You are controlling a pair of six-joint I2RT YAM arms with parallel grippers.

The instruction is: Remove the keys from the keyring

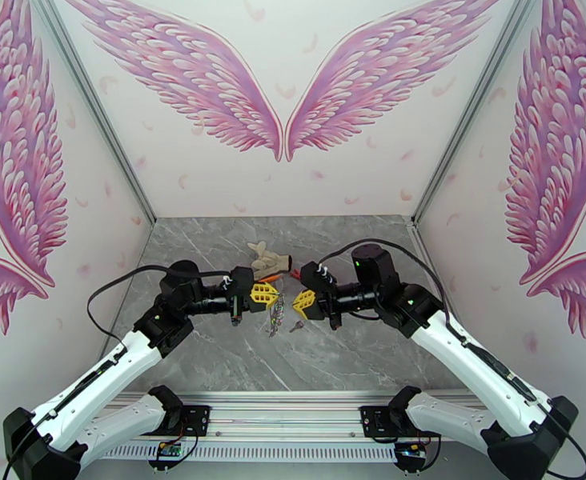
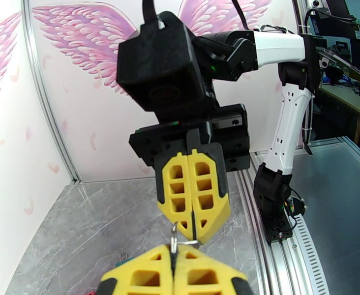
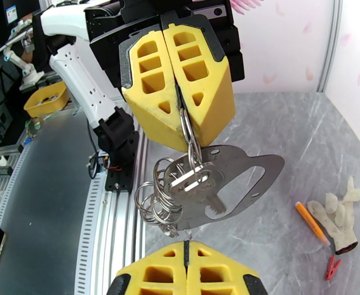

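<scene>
My right pincer (image 3: 186, 244) is nearest, its fingers closed flat together, tips just under the keys (image 3: 190, 180); whether they nip anything I cannot tell. Facing it tip to tip, my left pincer (image 3: 187, 138) is clamped tight on a thin ring (image 3: 185, 125) of that bunch, so the keys dangle from it, with the flat keyring (image 3: 239, 158) hanging among them above the grey surface (image 3: 278, 119). Farther off on the surface lie an orange pen (image 3: 310, 222), a red clip (image 3: 333, 268) and a pale glove (image 3: 335, 217), near one another
</scene>
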